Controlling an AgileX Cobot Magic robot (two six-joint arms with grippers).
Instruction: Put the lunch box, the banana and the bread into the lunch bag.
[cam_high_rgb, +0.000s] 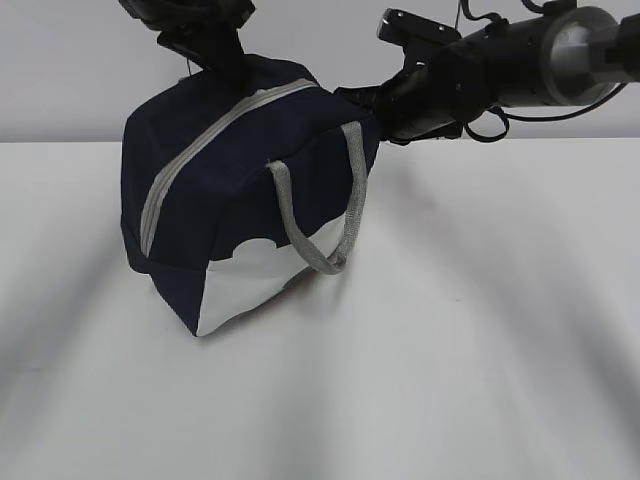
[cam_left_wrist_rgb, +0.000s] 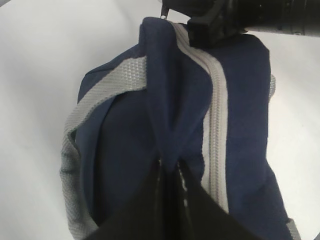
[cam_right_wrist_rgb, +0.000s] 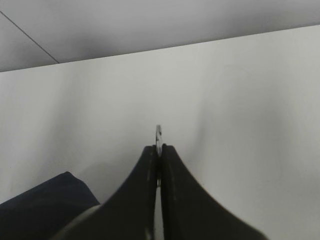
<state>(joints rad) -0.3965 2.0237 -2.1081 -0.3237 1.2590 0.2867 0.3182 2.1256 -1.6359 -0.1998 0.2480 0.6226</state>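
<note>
The navy lunch bag (cam_high_rgb: 230, 200) stands tilted on one corner on the white table, and its grey zipper (cam_high_rgb: 215, 130) looks closed along the top. My left gripper (cam_left_wrist_rgb: 170, 162) is shut on a fold of the bag's navy fabric (cam_left_wrist_rgb: 165, 100) beside the zipper (cam_left_wrist_rgb: 216, 125). My right gripper (cam_right_wrist_rgb: 159, 146) is shut on a thin metal zipper pull (cam_right_wrist_rgb: 158, 132) at the bag's upper right end (cam_high_rgb: 365, 100). A dark corner of the bag (cam_right_wrist_rgb: 40, 205) shows in the right wrist view. The lunch box, the banana and the bread are out of view.
A grey strap handle (cam_high_rgb: 340, 210) hangs down the bag's front over its white lower panel (cam_high_rgb: 250, 280). The white table (cam_high_rgb: 480, 330) spreads out to the right and in front. A pale wall (cam_high_rgb: 60, 70) rises behind it.
</note>
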